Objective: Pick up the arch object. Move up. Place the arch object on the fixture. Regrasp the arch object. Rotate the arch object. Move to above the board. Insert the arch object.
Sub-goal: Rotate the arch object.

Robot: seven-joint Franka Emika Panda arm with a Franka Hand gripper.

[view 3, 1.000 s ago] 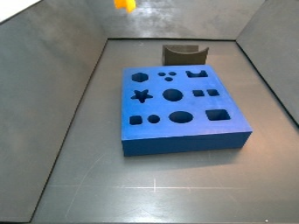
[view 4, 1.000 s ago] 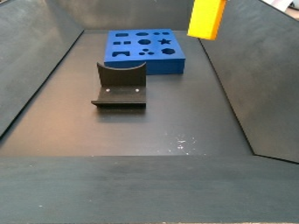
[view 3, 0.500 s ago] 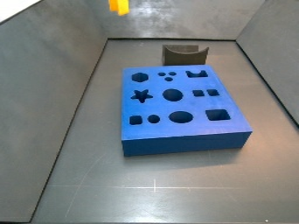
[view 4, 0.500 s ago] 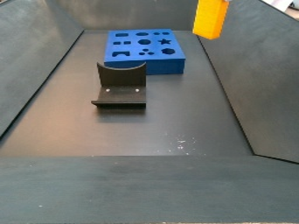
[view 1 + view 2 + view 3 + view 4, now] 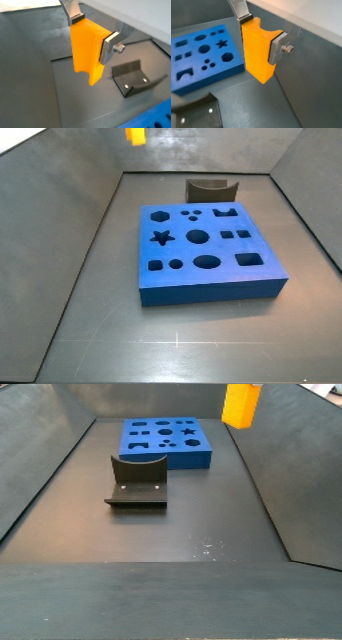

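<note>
Item: pincer clamped on arch object, high above fixture; step apparently turn; next, lower onto fixture.

The dark grey floor has grey walls going up around it, and two things sit right on it: the big blue board with its shaped holes and the dark fixture. They sit near each other but do not touch. The gripper hangs high up, squeezing the arch object; in both wrist views the floor lies far below it, with the board and the fixture down off to its sides.
</note>
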